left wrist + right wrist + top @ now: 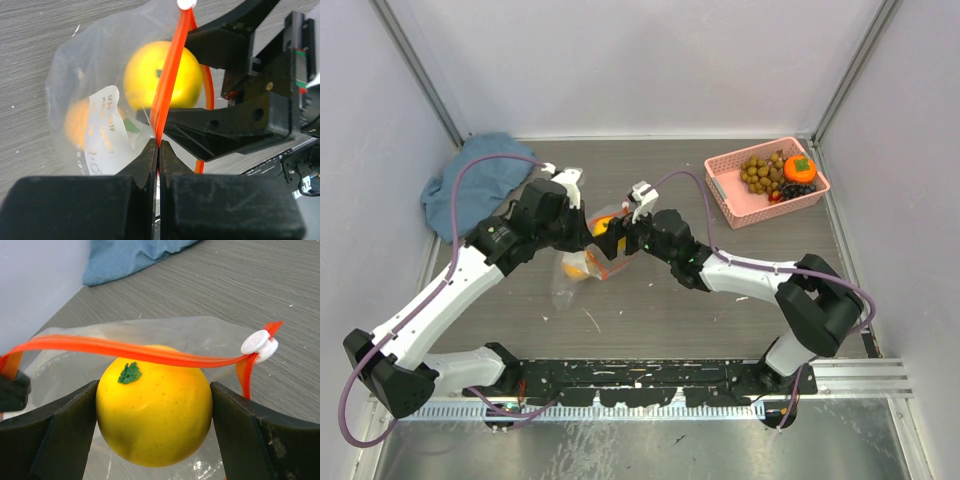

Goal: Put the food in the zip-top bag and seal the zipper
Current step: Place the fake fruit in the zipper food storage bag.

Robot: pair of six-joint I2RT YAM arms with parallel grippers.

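Above my grey wood-grain tabletop (670, 300), boxed by pale walls (620, 60), the zip-top bag (570, 272) hangs near the middle. My left hand (158, 145) clenches its zipper (172, 65). My right hand (154, 412) grasps the yellow fruit (150, 400) at its mouth.

Grey wood-grain table (670, 322), blue cloth (470, 190) far left, pink basket (720, 192) far right, zip-top bag (565, 285) hanging at centre
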